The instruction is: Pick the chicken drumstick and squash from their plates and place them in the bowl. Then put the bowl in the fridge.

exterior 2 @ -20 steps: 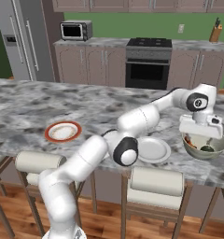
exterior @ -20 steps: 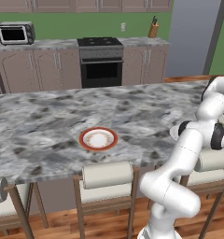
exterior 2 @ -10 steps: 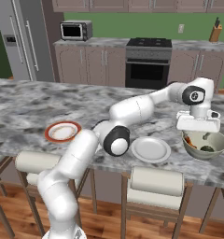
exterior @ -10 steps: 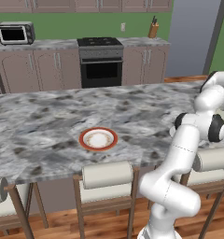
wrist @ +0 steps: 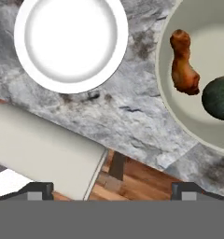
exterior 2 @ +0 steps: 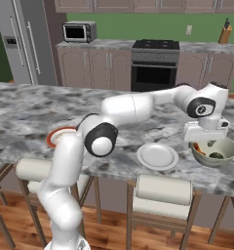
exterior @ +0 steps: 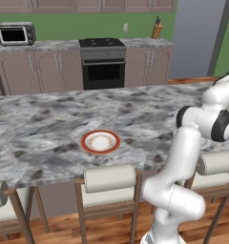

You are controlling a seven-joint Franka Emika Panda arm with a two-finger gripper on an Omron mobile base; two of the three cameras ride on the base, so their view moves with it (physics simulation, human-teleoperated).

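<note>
The cream bowl (exterior 2: 221,158) stands near the counter's right front edge. In it lie the brown chicken drumstick (wrist: 183,63) and the dark green squash (wrist: 220,99), side by side against the bowl's wall (wrist: 195,123). My gripper (exterior 2: 204,141) hovers open just above the bowl's left rim, with nothing between its fingers. In the hand view the gripper (wrist: 111,191) points down at the counter's edge between the bowl and an empty white plate (wrist: 71,42). That white plate (exterior 2: 158,156) sits left of the bowl. The red-rimmed plate (exterior: 100,142) lies empty further left. The steel fridge (exterior 2: 21,41) stands at the far left.
Padded stools (exterior 2: 163,195) line the counter's front edge; one seat (wrist: 44,149) lies to the front left of the hand. Behind the island (exterior: 49,119) are the black oven (exterior: 103,71), a microwave (exterior 2: 79,31) and a knife block (exterior: 157,31).
The arm's upper links have swung a little, and the hand has drifted slightly left above the bowl. Its jaws have stayed open. The bowl and plates have not moved.
</note>
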